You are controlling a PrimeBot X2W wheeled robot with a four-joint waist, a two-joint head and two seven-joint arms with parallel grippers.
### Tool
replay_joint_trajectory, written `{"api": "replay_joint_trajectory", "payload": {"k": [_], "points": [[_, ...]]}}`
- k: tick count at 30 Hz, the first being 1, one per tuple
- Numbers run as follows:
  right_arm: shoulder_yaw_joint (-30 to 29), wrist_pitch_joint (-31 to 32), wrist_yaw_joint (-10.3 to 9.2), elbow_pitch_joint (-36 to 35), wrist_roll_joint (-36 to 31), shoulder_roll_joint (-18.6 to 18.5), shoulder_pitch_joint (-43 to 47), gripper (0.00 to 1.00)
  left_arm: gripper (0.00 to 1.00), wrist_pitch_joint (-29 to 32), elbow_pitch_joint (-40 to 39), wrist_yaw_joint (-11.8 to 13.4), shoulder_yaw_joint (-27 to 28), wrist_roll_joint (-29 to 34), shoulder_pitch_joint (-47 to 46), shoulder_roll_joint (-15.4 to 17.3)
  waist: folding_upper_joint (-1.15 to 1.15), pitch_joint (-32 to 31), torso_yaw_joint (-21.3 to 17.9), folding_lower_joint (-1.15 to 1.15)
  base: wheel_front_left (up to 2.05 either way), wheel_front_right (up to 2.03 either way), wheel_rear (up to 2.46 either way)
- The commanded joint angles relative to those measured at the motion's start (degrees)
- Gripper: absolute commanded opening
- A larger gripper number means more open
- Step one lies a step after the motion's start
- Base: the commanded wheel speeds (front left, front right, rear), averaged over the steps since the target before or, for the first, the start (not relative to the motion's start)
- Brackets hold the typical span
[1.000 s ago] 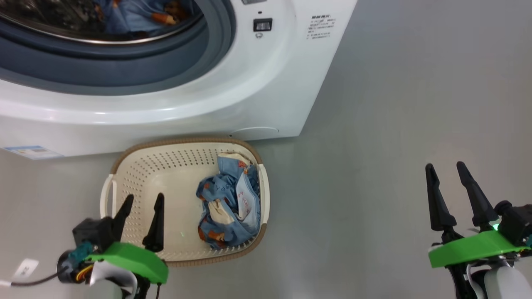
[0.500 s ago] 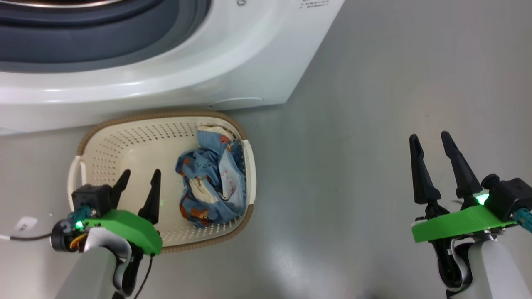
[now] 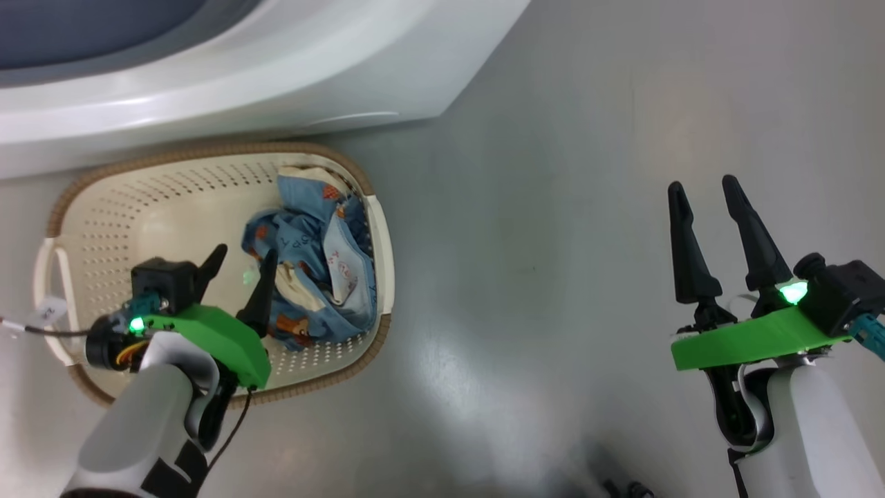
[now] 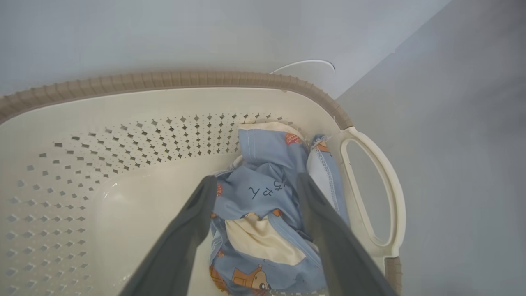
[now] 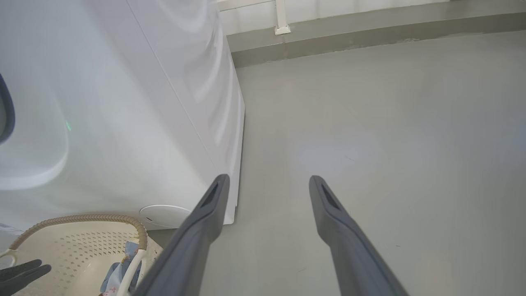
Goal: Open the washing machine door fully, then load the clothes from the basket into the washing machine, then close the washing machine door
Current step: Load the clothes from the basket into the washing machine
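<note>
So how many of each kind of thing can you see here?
Washing machine: 1
Basket: 1
Heap of clothes: 1 (I cannot count the garments in it)
Grippers: 2, the left gripper and the right gripper, both open
Total: 5

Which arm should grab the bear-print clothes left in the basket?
Left. The left gripper hangs open over the basket, its fingers flanking the clothes in the left wrist view. The right gripper is open over the floor, well off to the basket's side.
</note>
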Motion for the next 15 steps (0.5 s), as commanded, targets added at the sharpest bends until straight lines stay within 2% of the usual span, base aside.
{"api": "replay_joint_trajectory", "payload": {"k": [1,6,15], "points": [[1.3,-0.3,0.09,-1.5,-0.5,0.3,0.0,1.00,1.00,-0.4,0.0,-0.1,0.4,-0.9,-0.8,2.1,0.00,2.1,-1.3,0.00,0.00,0.00,0.00],[1.6,-0.3,0.09,-1.7,-0.4,0.5,-1.1,1.00,1.00,-0.4,2.5,-0.1,-5.8,-5.5,-3.9,2.5,0.00,4.2,-2.1,0.00,0.00,0.00,0.00],[1.9,-0.3,0.09,-2.0,-0.3,0.6,-2.2,1.00,1.00,0.6,5.0,-0.1,-21.8,-18.6,-8.1,4.1,0.00,6.2,-3.2,0.00,0.00,0.00,0.00]]}}
